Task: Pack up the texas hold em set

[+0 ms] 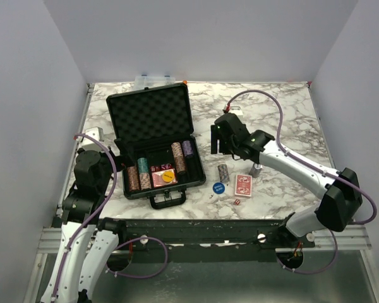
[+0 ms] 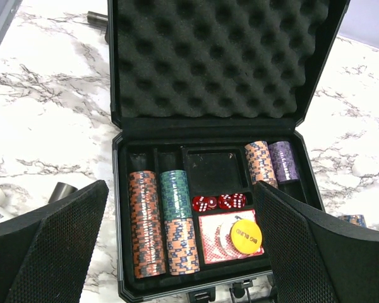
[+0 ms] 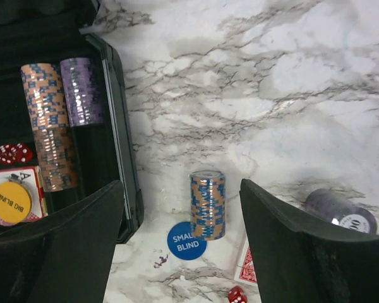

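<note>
Briefcase (image 1: pixel 150 113) lies open left of centre on the marble table (image 1: pixel 290 113) between grey walls, lid raised at the back, handle facing the arms, long side running left to right. Left gripper (image 2: pixel 182 189) gapes empty before it. Rightward sit a loose chip stack (image 1: pixel 223 172), blue button (image 1: pixel 218 187) and card deck (image 1: pixel 242 184); right gripper (image 3: pixel 180 186) hangs spread wide, empty, above them.

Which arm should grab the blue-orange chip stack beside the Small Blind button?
Right. Its open fingers frame the chip stack outside the case; the left arm sits on the case's other side.
</note>
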`<state>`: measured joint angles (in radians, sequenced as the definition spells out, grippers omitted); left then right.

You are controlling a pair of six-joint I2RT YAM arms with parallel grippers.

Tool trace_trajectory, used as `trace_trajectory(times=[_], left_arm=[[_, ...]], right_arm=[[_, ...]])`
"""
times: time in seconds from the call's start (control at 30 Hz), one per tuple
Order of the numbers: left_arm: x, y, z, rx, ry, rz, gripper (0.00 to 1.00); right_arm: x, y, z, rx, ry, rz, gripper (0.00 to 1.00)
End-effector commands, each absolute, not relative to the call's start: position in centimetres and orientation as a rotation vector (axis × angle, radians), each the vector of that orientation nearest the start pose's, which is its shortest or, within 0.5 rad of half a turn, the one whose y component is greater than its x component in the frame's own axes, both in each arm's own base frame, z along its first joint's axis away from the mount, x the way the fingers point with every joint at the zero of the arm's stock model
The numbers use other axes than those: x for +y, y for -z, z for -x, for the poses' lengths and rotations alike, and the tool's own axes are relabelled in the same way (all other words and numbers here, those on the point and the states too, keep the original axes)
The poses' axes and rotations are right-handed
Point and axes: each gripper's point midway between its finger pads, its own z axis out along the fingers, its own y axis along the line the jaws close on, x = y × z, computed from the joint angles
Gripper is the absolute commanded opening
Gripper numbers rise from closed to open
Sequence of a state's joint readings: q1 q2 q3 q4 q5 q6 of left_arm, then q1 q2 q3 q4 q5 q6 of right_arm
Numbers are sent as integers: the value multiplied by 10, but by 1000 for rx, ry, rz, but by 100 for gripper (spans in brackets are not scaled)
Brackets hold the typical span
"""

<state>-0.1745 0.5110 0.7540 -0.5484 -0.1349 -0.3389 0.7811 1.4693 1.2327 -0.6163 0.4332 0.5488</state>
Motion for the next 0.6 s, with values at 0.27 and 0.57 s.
trace_trajectory(times=[0.27,0.57], left_arm=[[-47,-249,-235,1869,318,229,97],[-61,-244,-208,1861,434,190,97]], right_arm=[[224,-104,-293,2533,-279,117,75],[210,-61,-273,2643,-206,105,70]])
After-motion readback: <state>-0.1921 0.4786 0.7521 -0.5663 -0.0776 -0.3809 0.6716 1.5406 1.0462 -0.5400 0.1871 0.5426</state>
